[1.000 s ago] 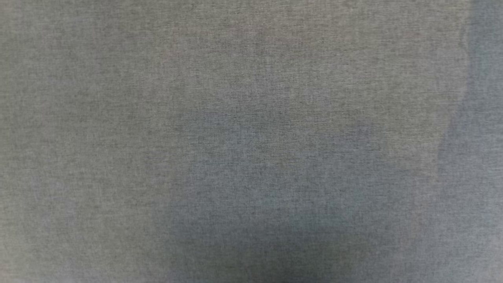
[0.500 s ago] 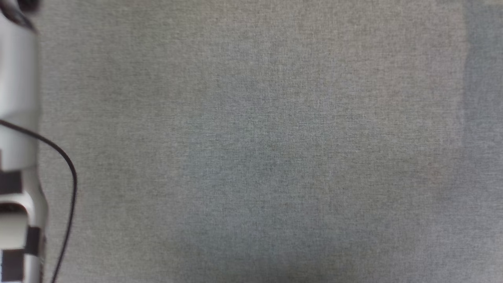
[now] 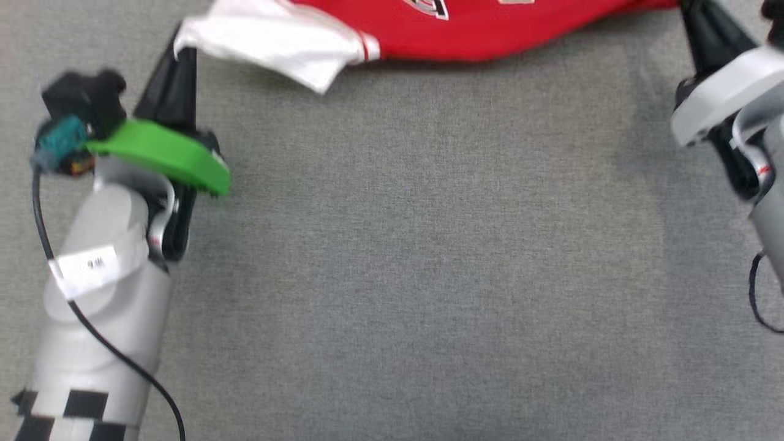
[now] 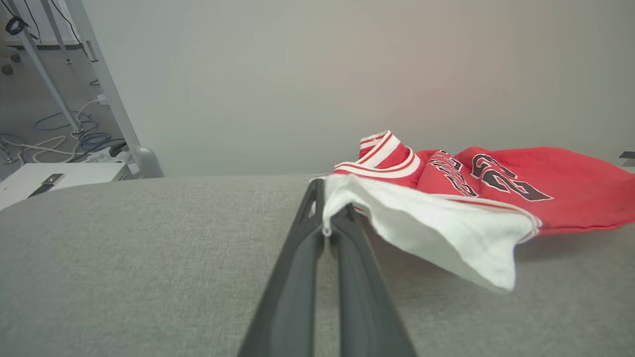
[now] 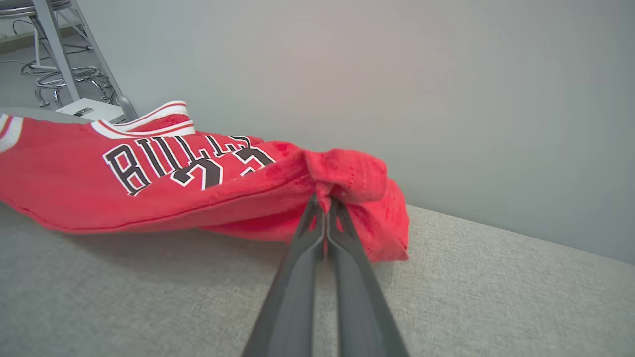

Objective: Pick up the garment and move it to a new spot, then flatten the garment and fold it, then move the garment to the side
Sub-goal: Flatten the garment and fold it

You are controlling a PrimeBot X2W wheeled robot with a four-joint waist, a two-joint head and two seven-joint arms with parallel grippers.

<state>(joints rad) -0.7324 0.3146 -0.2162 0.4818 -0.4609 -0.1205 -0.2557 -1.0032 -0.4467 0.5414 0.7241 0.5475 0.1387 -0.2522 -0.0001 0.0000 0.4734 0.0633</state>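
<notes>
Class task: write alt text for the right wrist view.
The right end effector, shut, pinches a bunched red corner of the garment, a jersey printed BULLS, held over the grey fabric surface before a plain wall.

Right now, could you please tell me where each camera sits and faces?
Head view: on the head, looking down at the grey cloth surface; the left claw and right claw show with pale forearms, the garment strung between them.
Left wrist view: on the left wrist, looking along its shut fingers, pinching the white sleeve.
Right wrist view: on the right wrist, along its shut fingers, pinching bunched red cloth.
Shared: both wrist views show the black print and wall.
</notes>
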